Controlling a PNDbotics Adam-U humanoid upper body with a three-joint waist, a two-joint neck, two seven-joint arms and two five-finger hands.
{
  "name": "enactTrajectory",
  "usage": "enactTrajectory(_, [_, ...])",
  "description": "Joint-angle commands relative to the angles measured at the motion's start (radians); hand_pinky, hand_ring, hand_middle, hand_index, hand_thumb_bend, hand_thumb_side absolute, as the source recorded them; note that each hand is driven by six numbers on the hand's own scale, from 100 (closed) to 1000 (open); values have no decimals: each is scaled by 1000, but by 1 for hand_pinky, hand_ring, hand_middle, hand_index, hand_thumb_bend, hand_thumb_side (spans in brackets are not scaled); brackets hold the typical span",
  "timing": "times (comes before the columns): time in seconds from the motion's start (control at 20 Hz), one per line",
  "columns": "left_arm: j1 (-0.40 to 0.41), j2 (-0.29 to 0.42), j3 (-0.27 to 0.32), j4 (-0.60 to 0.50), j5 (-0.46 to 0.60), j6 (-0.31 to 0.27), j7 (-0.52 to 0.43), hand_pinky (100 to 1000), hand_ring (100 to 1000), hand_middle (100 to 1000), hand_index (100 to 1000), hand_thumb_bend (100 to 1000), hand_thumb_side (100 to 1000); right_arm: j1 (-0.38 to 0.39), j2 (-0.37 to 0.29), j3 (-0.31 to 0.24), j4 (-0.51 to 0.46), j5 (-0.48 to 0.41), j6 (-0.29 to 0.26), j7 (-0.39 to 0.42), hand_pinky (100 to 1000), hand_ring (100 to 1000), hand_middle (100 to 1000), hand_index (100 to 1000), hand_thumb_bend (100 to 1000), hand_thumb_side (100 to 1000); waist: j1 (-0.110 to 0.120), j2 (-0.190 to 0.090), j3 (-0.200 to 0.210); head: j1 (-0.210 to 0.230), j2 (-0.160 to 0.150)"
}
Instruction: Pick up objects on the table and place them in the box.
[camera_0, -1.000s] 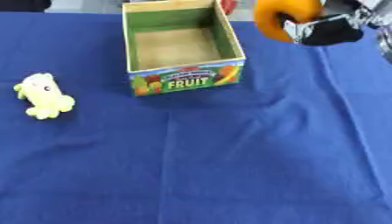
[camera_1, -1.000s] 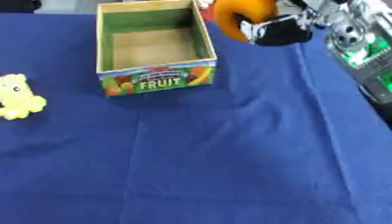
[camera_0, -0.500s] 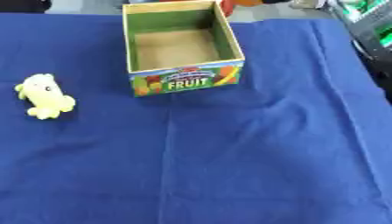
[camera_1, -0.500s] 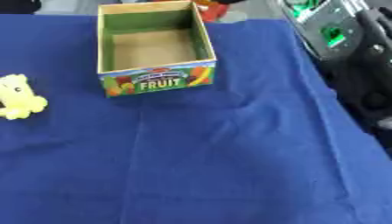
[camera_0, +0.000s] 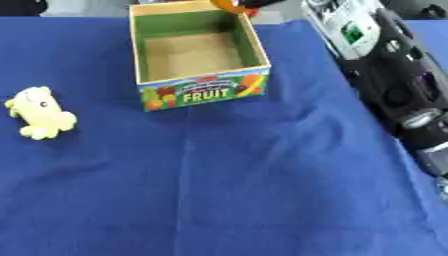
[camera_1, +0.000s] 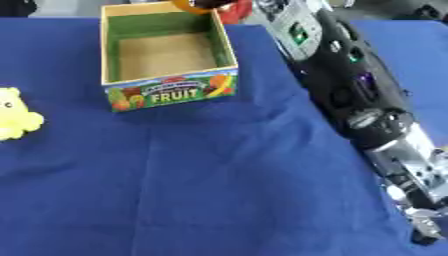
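**Orange thing held over the box's far edge**

Blue cloth (camera_0: 245, 190) was spread over the whole table. An open cardboard box (camera_0: 198, 93), green inside and marked FRUIT on its near wall, was set toward the far edge of the table, left of the middle; its brown floor was seen bare. A yellow toy (camera_0: 38, 112) was laid near the left edge, well apart from the box. The right arm (camera_1: 350, 85) was stretched along the right side of the table, black with silver joints, reaching toward the far edge. An orange thing (camera_0: 229, 5) was seen just above the box's far right corner, at the top of the views, with something red beside it. The right hand was cut off there, but it was closed round the orange thing.
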Motion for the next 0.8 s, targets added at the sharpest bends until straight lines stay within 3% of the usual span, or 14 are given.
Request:
enactTrajectory(0.05, [-30, 46, -7, -19, -52, -4, -74, 456, 772, 700, 898, 100, 717, -36, 27, -22, 77, 53, -27, -10, 573, 602, 382, 515, 100, 219, 6, -16, 0, -7, -4])
enactTrajectory(0.4, [-66, 54, -23, -19, -62, -21, -114, 458, 773, 701, 899, 100, 715, -62, 113, -46, 221, 112, -77, -27, 580, 614, 393, 528, 100, 213, 4, -7, 17, -20, -13])
enactTrajectory(0.75, [-86, 61, -34, -19, -64, -31, -140, 460, 773, 703, 899, 100, 711, -102, 168, -94, 351, 235, -85, -36, 616, 686, 493, 642, 100, 198, -3, -3, 25, -31, -16])
enactTrajectory(0.8, [-88, 63, -35, -19, -65, -33, -144, 460, 773, 703, 899, 100, 711, -107, 173, -100, 365, 252, -88, -29, 625, 706, 519, 673, 100, 280, -3, -3, 27, -32, -16])
